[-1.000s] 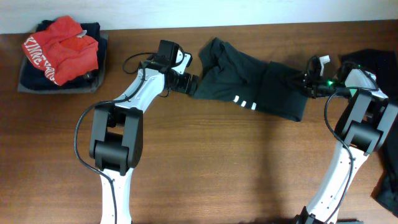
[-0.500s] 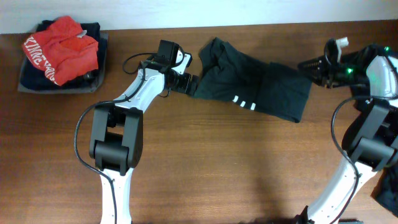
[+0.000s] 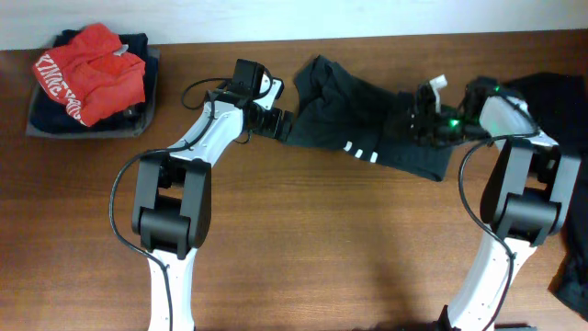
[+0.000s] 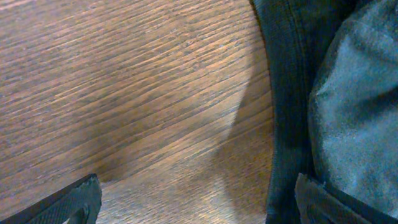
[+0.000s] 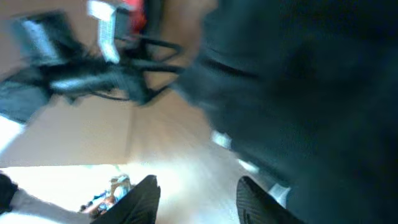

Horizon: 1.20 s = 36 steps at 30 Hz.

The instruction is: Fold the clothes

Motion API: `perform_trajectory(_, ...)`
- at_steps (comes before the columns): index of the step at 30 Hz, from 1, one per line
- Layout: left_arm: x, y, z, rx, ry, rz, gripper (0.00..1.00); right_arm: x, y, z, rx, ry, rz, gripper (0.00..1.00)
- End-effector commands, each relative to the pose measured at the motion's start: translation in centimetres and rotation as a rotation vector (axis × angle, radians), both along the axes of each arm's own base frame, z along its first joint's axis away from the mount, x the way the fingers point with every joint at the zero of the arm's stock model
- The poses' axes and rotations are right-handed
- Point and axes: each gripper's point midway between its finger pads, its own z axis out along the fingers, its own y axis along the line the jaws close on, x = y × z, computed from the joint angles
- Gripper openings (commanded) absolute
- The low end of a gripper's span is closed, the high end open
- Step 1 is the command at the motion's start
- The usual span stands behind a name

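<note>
A dark garment with three small white stripes lies crumpled at the far middle of the table. My left gripper is open at its left edge. In the left wrist view its fingers span bare wood, and the right finger rests by the garment's hem. My right gripper is over the garment's right part. In the blurred right wrist view its fingers are apart with nothing between them, and the dark cloth fills the right side.
A grey tray at the far left holds folded red and navy clothes. More dark clothes lie at the far right edge, and another dark piece lies lower right. Both arm bases stand at the front.
My right gripper first pulled away from the garment's right edge, up and to the right. It has now swung back left over the garment. The left arm has not moved.
</note>
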Motion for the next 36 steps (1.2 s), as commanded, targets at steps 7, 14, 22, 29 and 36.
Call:
perform_trajectory(7, 0.5, -0.2, 2.1, -0.031, -0.033, 0.006, 0.99, -2.1, -2.6, -9.4, -0.226, 0.267, -0.152, 0.5)
perform_trajectory(14, 0.5, -0.2, 2.1, -0.031, -0.032, 0.006, 0.99, 0.7, -1.8, 2.1, 0.047, -0.023, -0.112, 0.49)
perform_trajectory(22, 1.4, -0.6, 2.7, -0.055, -0.08, 0.0, 0.99, 0.2, -2.5, 11.1, -0.071, -0.197, -0.143, 0.57)
perform_trajectory(29, 2.9, -1.5, 4.1, -0.132, -0.148, -0.024, 0.99, -3.8, -5.8, 4.8, -0.46, 0.138, -0.218, 0.78)
perform_trajectory(36, 3.7, -3.0, 7.3, -0.39, -0.197, -0.141, 0.99, -5.8, -5.4, 4.0, -0.485, 0.239, -0.187, 0.78)
